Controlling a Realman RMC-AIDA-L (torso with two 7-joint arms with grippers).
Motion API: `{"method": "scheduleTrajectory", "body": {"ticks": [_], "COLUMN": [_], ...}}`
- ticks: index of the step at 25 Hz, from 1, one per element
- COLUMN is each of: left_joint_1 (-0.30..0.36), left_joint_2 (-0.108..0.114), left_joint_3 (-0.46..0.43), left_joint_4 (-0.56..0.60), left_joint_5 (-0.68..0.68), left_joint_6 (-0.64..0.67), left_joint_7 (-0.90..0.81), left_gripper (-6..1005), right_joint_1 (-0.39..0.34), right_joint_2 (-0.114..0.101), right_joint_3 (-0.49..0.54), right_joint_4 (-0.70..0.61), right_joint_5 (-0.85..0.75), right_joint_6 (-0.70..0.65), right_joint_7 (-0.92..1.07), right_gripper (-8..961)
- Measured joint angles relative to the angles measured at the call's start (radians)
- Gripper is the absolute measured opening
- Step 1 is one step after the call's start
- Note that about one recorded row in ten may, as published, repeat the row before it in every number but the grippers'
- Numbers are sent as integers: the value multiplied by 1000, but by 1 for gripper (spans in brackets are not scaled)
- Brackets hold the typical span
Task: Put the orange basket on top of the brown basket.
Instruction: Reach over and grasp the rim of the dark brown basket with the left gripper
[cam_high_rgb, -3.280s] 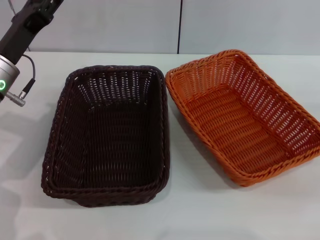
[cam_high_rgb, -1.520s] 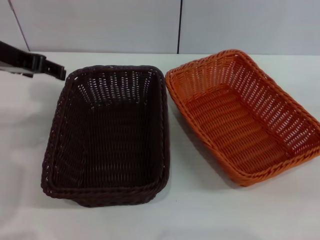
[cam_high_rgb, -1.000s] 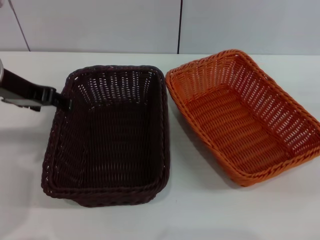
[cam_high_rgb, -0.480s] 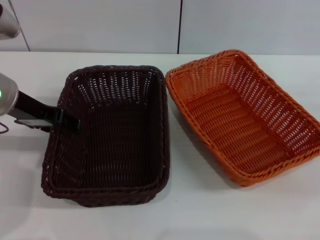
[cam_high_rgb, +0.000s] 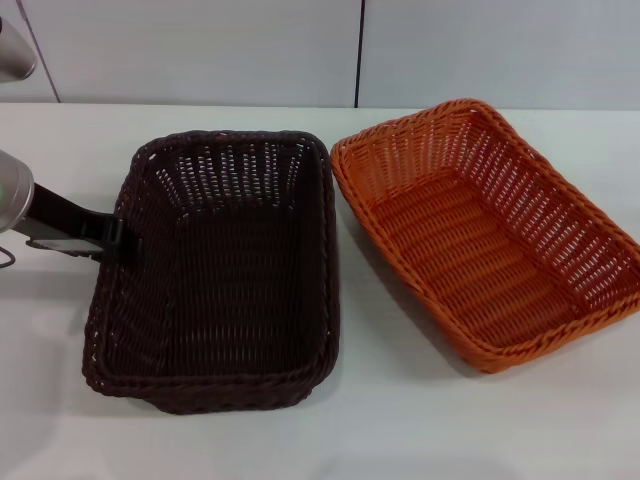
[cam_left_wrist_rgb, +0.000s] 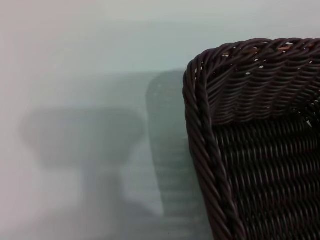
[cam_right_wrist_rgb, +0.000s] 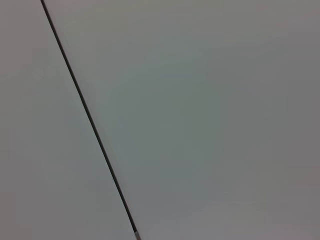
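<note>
The brown basket (cam_high_rgb: 215, 290) stands empty on the left half of the white table. The orange basket (cam_high_rgb: 480, 240) stands empty right beside it on the right, turned at a slight angle, its near corner close to the brown rim. My left gripper (cam_high_rgb: 125, 243) reaches in from the left edge and is at the brown basket's left rim, about midway along that side. The left wrist view shows one corner of the brown basket's braided rim (cam_left_wrist_rgb: 200, 125) over the table. My right gripper is out of view; its wrist camera sees only a wall.
The white table (cam_high_rgb: 400, 430) has bare surface in front of both baskets and to the left of the brown one. A grey wall with a dark vertical seam (cam_high_rgb: 359, 50) runs behind the table.
My left arm came down from the upper left to the brown basket's left rim. In the last half second its tip drew back slightly to the left. Both baskets stayed put.
</note>
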Motion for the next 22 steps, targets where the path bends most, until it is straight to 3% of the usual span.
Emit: {"method": "scheduleTrajectory", "body": {"ticks": [1, 6, 15, 22], "left_joint_1": [0, 0, 5, 32], "left_joint_2": [0, -1, 0, 3], "left_joint_3": [-1, -3, -5, -51], "left_joint_4": [1, 1, -23, -119], "left_joint_5": [0, -2, -18, -112], "left_joint_6": [0, -3, -16, -32], "left_joint_7": [1, 15, 28, 82], "left_gripper": [514, 271, 230, 223], "right_joint_1": [0, 0, -1, -1], "right_joint_2": [0, 0, 0, 0], "right_joint_3": [0, 0, 0, 3], "right_joint_4": [0, -2, -3, 0], "right_joint_5": [0, 0, 1, 1], "right_joint_6": [2, 14, 18, 20], "right_joint_7": [0, 0, 0, 0], "right_gripper": [658, 658, 658, 658]}}
